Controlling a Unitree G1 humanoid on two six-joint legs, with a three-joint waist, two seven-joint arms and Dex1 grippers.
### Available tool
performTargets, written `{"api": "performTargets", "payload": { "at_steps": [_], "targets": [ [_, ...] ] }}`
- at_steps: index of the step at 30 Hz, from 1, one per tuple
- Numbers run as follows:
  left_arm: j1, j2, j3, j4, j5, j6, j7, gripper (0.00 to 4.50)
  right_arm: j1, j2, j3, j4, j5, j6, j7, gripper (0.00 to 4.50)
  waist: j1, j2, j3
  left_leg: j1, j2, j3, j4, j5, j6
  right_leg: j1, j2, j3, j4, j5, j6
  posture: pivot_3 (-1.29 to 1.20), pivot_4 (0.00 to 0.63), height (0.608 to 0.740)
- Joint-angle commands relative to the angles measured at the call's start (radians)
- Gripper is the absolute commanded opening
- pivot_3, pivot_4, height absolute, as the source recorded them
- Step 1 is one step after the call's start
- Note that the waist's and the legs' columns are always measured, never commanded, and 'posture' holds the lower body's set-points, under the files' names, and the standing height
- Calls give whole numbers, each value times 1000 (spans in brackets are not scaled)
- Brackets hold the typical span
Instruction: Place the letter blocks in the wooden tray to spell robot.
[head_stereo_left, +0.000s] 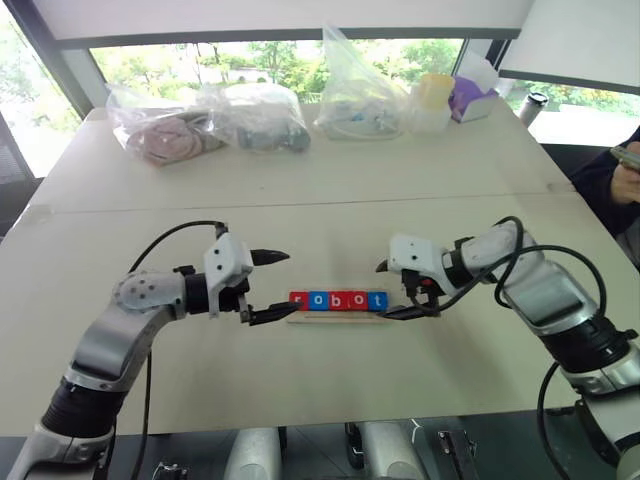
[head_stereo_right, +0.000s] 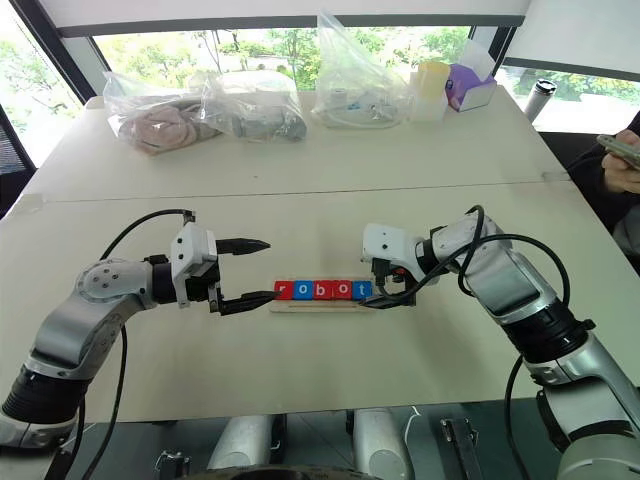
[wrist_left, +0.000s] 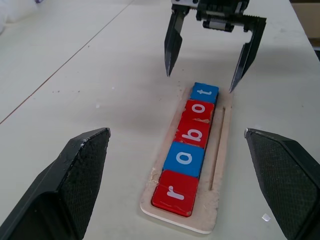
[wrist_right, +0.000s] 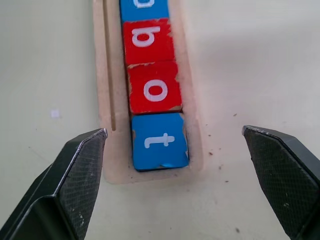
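Note:
The letter blocks (head_stereo_left: 338, 300) lie in a row in the wooden tray (wrist_left: 220, 150) at the table's middle, reading r, o, b, o, t: red r (wrist_left: 175, 192), blue o (wrist_left: 184, 159), red b (wrist_right: 147, 40), red o (wrist_right: 155, 90), blue t (wrist_right: 159, 141). My left gripper (head_stereo_left: 288, 285) hovers open at the tray's r end with nothing between its fingers. At the t end my right gripper (head_stereo_left: 383, 291) is tilted downward and open; its fingers (wrist_right: 82, 165) straddle the blue t without touching it.
Several clear plastic bags (head_stereo_left: 255, 115) with items, a yellow cup (head_stereo_left: 433, 95) and a purple tissue box (head_stereo_left: 470, 98) line the table's far side. A person's arm holding a phone (head_stereo_left: 625, 160) shows at the right edge. A seam (head_stereo_left: 300, 205) crosses the table.

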Motion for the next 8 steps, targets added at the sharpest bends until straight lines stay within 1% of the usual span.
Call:
{"api": "performTargets", "payload": {
  "at_steps": [1,8],
  "targets": [
    [22,25,42,-55,-20,19,13,4500,55,-52,-104,-101,36,41,-33,4467,0,0,0,0,0,0,0,0,0,0,0,0,0,0,0,0,150,740],
    [73,53,80,-80,-34,38,8,4500,182,-125,-224,-244,109,127,-77,4467,-4,0,0,1,0,0,0,0,0,0,0,0,0,0,0,0,150,740]
  ]
}}
